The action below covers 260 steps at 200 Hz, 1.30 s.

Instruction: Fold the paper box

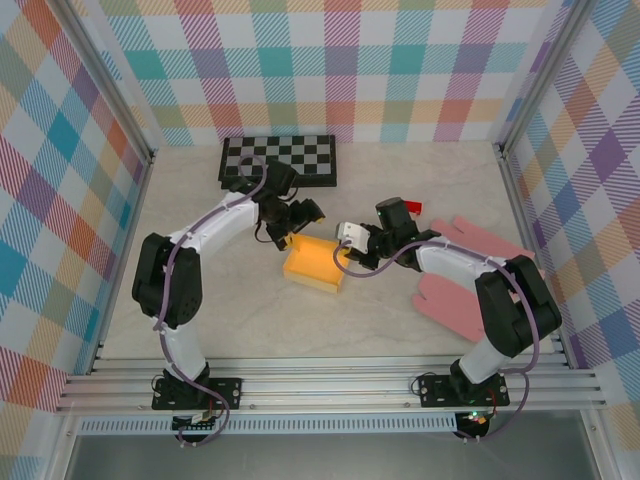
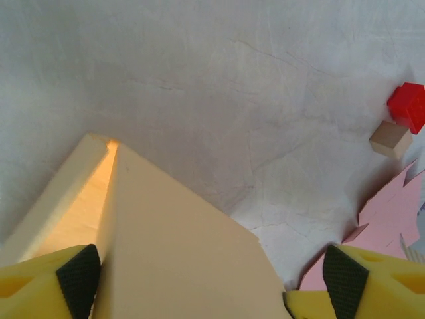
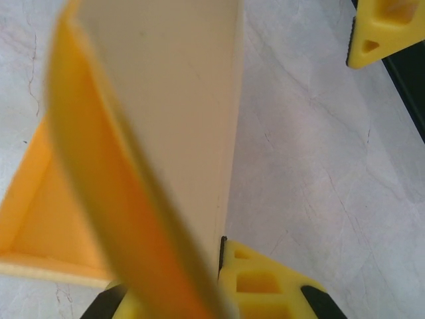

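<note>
Sitting just in front of the checkerboard (image 1: 280,158), the yellow paper box (image 1: 312,262) is partly folded — the right gripper (image 1: 344,252) is clenched on its raised wall, while the left gripper (image 1: 297,232), fingers spread wide, straddles the panel on the checkerboard side.

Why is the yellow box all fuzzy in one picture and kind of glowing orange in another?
Right wrist view: the paper box is right up against the lens, so its near edge smears out of focus. Left wrist view: the fold glows orange, while the table looks sharp. Top view: even light, everything crisp.
</note>
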Tool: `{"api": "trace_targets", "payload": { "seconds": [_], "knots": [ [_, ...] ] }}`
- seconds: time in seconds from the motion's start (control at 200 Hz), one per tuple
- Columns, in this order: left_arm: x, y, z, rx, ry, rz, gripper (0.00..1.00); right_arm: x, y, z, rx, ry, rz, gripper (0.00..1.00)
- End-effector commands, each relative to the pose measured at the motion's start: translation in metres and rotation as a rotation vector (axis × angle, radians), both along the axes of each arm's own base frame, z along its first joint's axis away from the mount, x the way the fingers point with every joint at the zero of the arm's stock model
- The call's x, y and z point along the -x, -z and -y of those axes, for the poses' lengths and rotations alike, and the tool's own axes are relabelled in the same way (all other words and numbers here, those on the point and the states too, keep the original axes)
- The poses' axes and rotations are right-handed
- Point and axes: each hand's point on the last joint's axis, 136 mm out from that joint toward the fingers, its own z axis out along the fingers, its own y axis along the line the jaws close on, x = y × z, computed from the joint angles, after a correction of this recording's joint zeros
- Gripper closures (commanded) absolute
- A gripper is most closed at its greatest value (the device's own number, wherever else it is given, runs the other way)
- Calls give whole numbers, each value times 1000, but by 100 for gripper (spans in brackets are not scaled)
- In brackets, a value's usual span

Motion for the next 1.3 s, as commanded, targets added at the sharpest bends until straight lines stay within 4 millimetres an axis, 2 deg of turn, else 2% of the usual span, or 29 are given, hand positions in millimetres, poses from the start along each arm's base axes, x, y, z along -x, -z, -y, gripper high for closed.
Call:
{"api": "trace_targets", "payload": {
  "seconds": [0.0, 0.105, 0.195, 0.33, 0.505, 0.605, 0.685, 0.75, 0.795, 0.905, 1.02, 1.175, 1.295],
  "knots": [
    [21, -12, 8, -18, 21, 3, 19, 9, 27, 5, 94, -17, -14, 93],
    [30, 3, -4, -110, 57, 5, 25, 12, 29, 8, 127, -29, -10, 89],
    [40, 20, -21, -218, 94, 2, 28, 16, 26, 9, 150, -36, 0, 74],
    [56, 42, -45, -348, 131, -13, 31, 19, 11, 12, 142, -23, 14, 67],
    [66, 47, -60, -395, 112, 6, 31, 27, -9, 14, 107, -2, 2, 64],
    [67, 46, -64, -404, 99, 18, 32, 34, -26, 14, 56, 31, -33, 59],
    [68, 48, -65, -411, 93, 16, 32, 32, -47, 12, -34, 141, -95, 58],
    [69, 49, -66, -408, 86, 16, 32, 21, -65, 12, -143, 324, -205, 59],
    [69, 49, -66, -403, 77, 18, 32, 13, -69, 15, -193, 465, -290, 54],
    [72, 57, -68, -398, 54, 8, 32, 6, -58, 22, -261, 785, -502, 54],
    [76, 65, -69, -390, 32, -8, 32, 16, -24, 16, -257, 1015, -716, 51],
    [80, 69, -72, -382, 1, -11, 30, 22, 7, -12, -250, 1070, -815, 47],
    [83, 72, -74, -373, -21, -9, 30, 27, 29, -21, -186, 1103, -828, 47]
  ]
}}
